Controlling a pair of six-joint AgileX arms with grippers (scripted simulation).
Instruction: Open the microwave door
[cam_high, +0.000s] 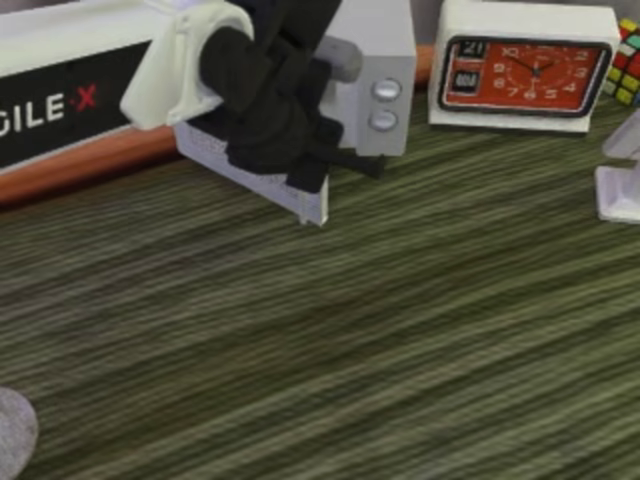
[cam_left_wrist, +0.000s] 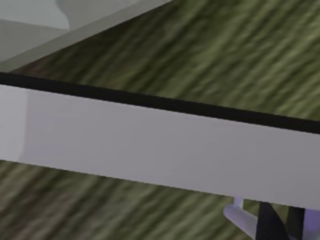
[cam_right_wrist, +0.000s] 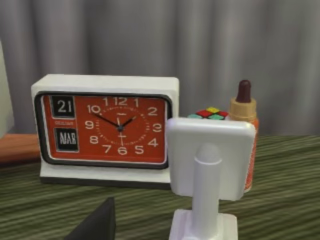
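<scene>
The microwave (cam_high: 375, 60) is standing at the far edge of the surface (cam_high: 400, 330), left of the middle in the top view, with its two knobs (cam_high: 385, 105) facing forward. The door (cam_high: 250, 170) is standing partly open: it is swinging out from the left side of the microwave, and its free edge is pointing toward the near right, apart from the knob panel. In the left wrist view the door (cam_left_wrist: 150, 145) is filling the picture as a pale band with a dark upper edge, very close to the camera.

The left pincer (cam_high: 300, 150) is hanging over the open door, just in front of the microwave. Its dark body is covering the fingers, so I cannot tell if it is clenched or released, or if it is touching the door.

The right arm is staying parked at the right side; its pincer is not showing clearly in any view, and I cannot tell its state.

A white clock (cam_high: 525, 65) with a red face is standing right of the microwave. Near it there are a colour cube (cam_high: 625, 65), a white stand (cam_right_wrist: 210, 165) and a small bottle (cam_right_wrist: 244, 107).
</scene>
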